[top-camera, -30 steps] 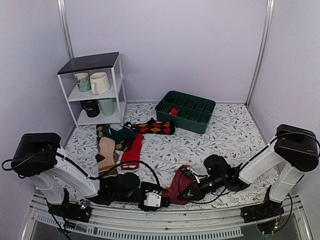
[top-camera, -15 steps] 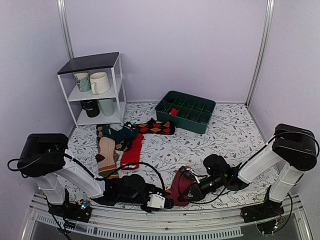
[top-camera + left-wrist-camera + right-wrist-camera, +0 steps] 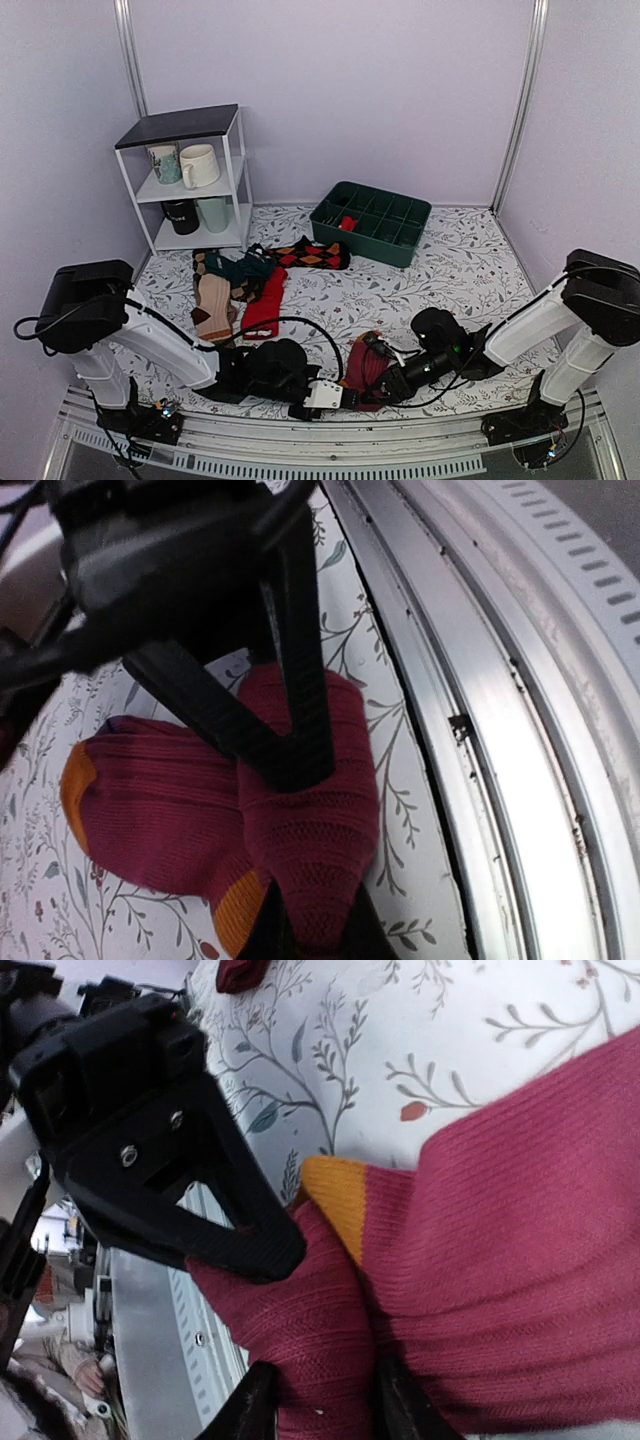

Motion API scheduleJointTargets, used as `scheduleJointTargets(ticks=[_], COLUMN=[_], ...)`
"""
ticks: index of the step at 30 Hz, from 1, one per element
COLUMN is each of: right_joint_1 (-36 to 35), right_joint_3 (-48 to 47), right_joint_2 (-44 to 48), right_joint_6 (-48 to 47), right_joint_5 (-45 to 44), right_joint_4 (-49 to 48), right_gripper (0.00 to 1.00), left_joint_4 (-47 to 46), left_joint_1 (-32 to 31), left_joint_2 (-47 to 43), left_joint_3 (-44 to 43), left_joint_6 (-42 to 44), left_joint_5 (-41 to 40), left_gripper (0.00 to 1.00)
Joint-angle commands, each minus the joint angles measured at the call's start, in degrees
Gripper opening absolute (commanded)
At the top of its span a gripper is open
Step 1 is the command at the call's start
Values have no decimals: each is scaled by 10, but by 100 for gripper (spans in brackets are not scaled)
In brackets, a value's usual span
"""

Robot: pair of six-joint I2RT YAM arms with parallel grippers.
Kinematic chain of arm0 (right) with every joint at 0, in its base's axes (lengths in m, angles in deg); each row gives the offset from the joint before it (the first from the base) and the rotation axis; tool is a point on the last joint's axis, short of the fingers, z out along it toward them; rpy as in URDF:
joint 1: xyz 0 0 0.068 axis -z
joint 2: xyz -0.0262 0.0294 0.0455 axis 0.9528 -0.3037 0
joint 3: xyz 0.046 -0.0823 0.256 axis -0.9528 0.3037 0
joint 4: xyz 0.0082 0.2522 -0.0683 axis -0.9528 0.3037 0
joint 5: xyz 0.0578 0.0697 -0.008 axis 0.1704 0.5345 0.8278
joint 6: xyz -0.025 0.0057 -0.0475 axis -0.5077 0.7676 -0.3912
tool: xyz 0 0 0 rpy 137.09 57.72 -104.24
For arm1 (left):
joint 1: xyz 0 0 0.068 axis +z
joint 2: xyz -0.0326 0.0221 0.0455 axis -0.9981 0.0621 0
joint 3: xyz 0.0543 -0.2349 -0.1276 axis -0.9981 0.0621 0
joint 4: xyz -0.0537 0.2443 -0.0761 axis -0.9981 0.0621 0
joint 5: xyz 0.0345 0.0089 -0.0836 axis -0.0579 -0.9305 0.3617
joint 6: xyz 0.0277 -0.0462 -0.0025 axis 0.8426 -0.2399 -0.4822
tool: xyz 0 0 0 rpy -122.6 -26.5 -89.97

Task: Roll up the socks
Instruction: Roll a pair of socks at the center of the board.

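- While bunched at 6 o'clock on the flowered table point(image 3: 450, 280), close to the metal rail point(image 3: 480, 680) at the near edge: maroon socks point(image 3: 365, 362), folded over on themselves, orange patches showing.
- At 9 o'clock of that bundle, left gripper point(image 3: 300, 865), pinching a raised fold of maroon knit, with one black finger point(image 3: 295, 660) on each side of it.
- At 3 o'clock of the bundle, right gripper point(image 3: 300, 1330), opening, its fingers apart around a maroon fold just beside an orange patch.
- Toward 10 o'clock, well apart from the bundle: heap of other socks point(image 3: 240, 290), red, brown striped and teal, touching one another.
- Just beyond the heap, at 12 o'clock: argyle sock point(image 3: 310, 253), lying flat.
- Farther back, at 12 to 1 o'clock: green tray point(image 3: 365, 247) with compartments, something red in one cell.
- In the far corner at 10 o'clock: white shelf point(image 3: 180, 125) holding mugs point(image 3: 200, 165).
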State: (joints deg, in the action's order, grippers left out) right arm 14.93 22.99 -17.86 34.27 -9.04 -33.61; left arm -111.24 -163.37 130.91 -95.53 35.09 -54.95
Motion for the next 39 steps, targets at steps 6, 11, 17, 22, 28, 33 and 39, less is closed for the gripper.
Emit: scheduleJointTargets(ticks=[6, 11, 17, 22, 28, 33, 39], right_joint_1=[-37, -127, -240, -278, -285, -294, -297], right_joint_3=[103, 169, 128, 99, 79, 73, 54], right_joint_2=[220, 272, 210, 159, 126, 102, 63], right_joint_6=[-191, -315, -398, -384, -349, -320, -264], right_joint_5=[-264, -395, -481, -511, -566, -604, -611], right_joint_4=[-2, -113, -96, -59, -22, -7, 34], right_gripper=[51, 54, 54, 54, 54, 54, 51], left_joint_4=[240, 294, 312, 313, 310, 306, 303], left_joint_1=[50, 74, 88, 94, 94, 95, 96], left_joint_2=[26, 71, 94, 101, 102, 101, 101], left_joint_3=[-85, -118, -125, -125, -118, -116, -113], left_joint_6=[-114, -142, -150, -153, -154, -154, -153], left_joint_5=[154, 191, 209, 219, 218, 217, 217], left_gripper=[0, 0, 0, 0, 0, 0, 0])
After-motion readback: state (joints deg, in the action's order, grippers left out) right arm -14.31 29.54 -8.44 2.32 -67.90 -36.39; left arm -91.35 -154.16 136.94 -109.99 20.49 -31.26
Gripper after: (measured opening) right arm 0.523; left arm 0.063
